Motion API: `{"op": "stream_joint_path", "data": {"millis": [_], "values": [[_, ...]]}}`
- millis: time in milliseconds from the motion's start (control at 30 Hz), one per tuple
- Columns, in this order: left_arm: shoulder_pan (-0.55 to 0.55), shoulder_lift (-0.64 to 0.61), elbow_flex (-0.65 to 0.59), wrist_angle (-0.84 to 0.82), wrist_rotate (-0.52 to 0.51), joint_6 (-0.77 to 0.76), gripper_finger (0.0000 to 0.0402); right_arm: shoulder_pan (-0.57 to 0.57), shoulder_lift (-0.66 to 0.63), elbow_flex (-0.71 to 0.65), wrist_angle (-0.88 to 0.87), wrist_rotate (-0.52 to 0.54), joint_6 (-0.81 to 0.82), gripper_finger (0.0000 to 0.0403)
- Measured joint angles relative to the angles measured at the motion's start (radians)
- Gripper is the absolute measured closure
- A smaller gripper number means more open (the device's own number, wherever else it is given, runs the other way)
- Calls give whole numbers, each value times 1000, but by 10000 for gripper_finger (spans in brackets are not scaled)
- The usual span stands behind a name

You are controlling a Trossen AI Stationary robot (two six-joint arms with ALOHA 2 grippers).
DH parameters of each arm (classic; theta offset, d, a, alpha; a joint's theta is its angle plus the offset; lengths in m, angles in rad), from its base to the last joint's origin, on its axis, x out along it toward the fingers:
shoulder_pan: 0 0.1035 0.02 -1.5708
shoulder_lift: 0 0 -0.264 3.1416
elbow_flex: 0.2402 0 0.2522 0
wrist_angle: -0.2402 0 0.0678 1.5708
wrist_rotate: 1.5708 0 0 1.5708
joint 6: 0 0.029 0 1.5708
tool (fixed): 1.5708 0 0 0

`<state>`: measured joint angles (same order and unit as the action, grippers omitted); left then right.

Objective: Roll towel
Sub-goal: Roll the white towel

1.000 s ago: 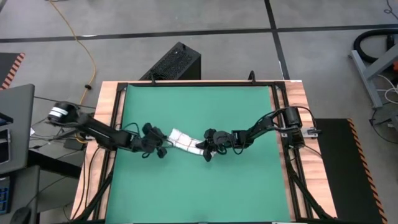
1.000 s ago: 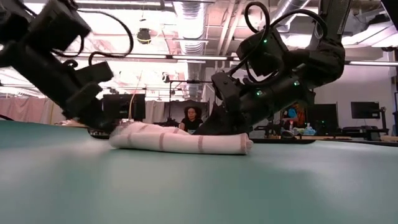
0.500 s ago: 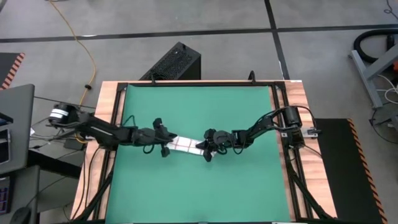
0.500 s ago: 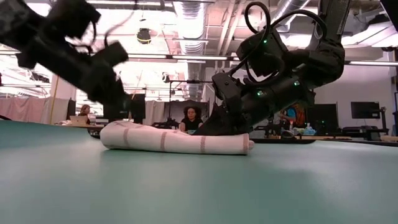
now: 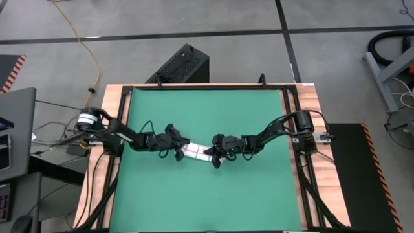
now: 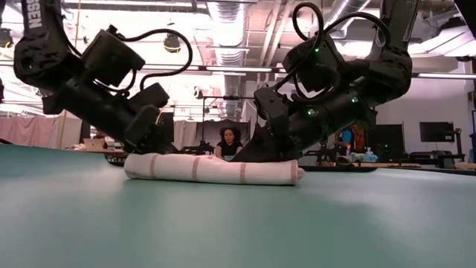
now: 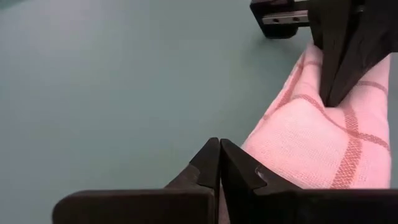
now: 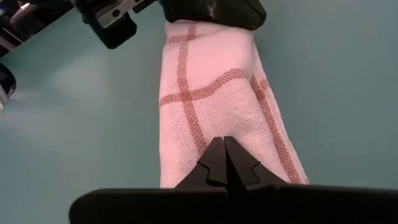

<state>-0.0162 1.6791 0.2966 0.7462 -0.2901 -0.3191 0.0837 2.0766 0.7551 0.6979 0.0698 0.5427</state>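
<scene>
Towel [image 5: 193, 150]: white cloth with a thin dark-red check, lying as a short roll near the middle of the green mat [image 5: 207, 194]; in the low view the roll [image 6: 212, 169] lies flat on the mat, one end under each arm.
Left side, off the table: grey desk corner [image 5: 14, 129] and loose cables beside the wooden table edge [image 5: 103, 129].
Left arm: reaches in from the table's left edge toward the roll's left end.
Left gripper [image 5: 176, 146]: fingers pressed together with nothing between them; tips just beside the roll's left end, resting at its edge in the left wrist view [image 7: 219, 163].
Roll surface: red grid lines run across and along it [image 7: 323, 137]; no cloth trails loose on the mat.
Right gripper [image 5: 216, 153]: fingers together, tips down on the cloth at the roll's right end [image 8: 224, 158]; whether cloth is pinched cannot be told.
Right arm: comes in from the table's right edge, bent low over the mat.
Obstructions: both arms' dark bodies crowd the roll's ends and hide its far side in the low view.
Behind the table: black box [image 5: 180, 65] on the floor, beyond the far edge.
Background: a seated person [image 6: 229, 141] shows between the arms in the low view.
Right side: black frame rail [image 5: 309, 188] along the table edge.
</scene>
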Motion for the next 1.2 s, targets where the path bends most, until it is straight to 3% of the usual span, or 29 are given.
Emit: {"op": "stream_joint_path", "data": {"millis": [300,600,833,1000,1200], "values": [[-106,-33,-2,-64,-61,-101,402,-1,0,-3,2,2,-22,398],[-238,-44,-5,-99,-216,-173,401,-20,1,-44,85,-7,-68,398],[-275,-45,-6,-104,-280,-184,401,-22,1,-44,86,-13,-76,398],[-276,-130,-12,-131,-282,-156,401,-23,1,-45,86,-20,-80,398],[-277,-361,-13,-248,-284,-114,401,-26,-32,-55,105,-53,-99,396]]}}
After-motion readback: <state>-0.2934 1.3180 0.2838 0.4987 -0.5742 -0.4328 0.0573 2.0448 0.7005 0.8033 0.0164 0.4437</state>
